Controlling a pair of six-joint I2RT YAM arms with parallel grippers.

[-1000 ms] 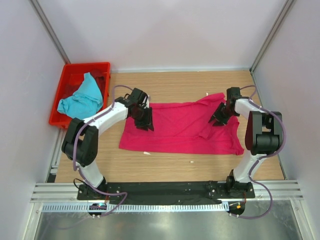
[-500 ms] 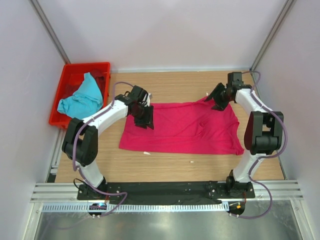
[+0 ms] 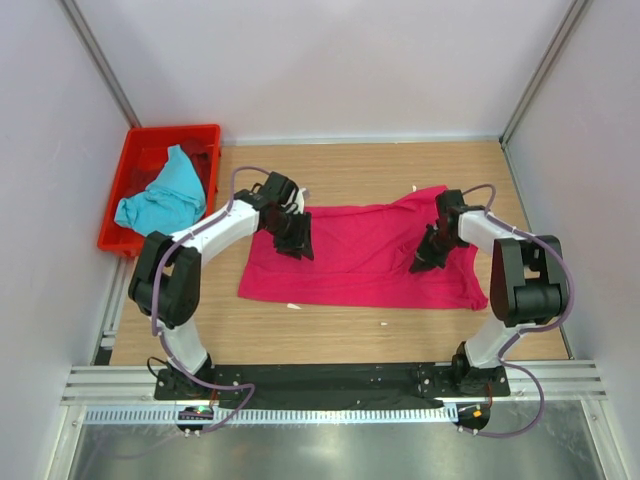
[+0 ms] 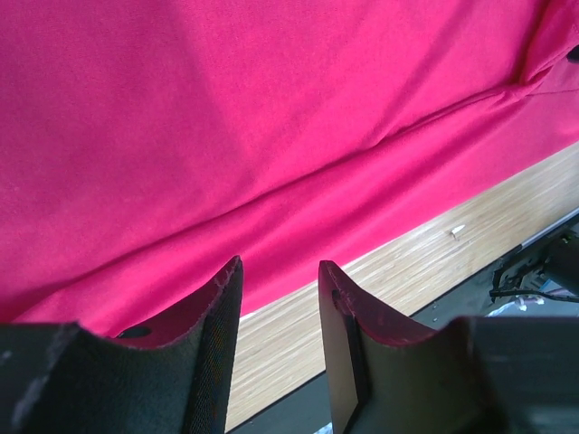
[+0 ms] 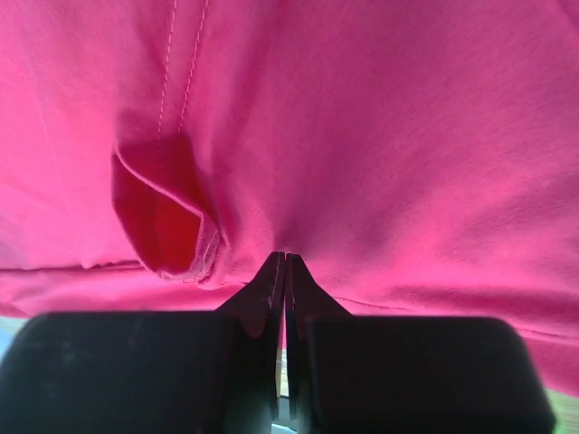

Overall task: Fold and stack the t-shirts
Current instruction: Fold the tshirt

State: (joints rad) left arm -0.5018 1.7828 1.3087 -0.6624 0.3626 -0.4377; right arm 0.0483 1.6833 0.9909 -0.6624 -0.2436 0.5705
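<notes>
A magenta t-shirt (image 3: 350, 262) lies spread across the wooden table, a sleeve poking out at its far right. My left gripper (image 3: 294, 236) hovers over the shirt's left part; in the left wrist view it (image 4: 280, 269) is open with nothing between the fingers, the magenta t-shirt (image 4: 226, 117) beyond them. My right gripper (image 3: 424, 261) is down on the shirt's right part. In the right wrist view it (image 5: 286, 257) is shut, its tips together with no cloth seen between them, beside a folded sleeve opening (image 5: 158, 217). The turquoise t-shirt (image 3: 160, 200) sits crumpled in the crate.
A red plastic crate (image 3: 170, 132) stands at the far left beside the table (image 3: 350, 180). White walls close in at the back and both sides. The black base rail (image 3: 330, 378) runs along the near edge. A small white scrap (image 3: 293, 305) lies by the shirt's hem.
My right gripper went out to the shirt's far right corner, then came back down onto the shirt's right part and shut. The left gripper barely shifted.
</notes>
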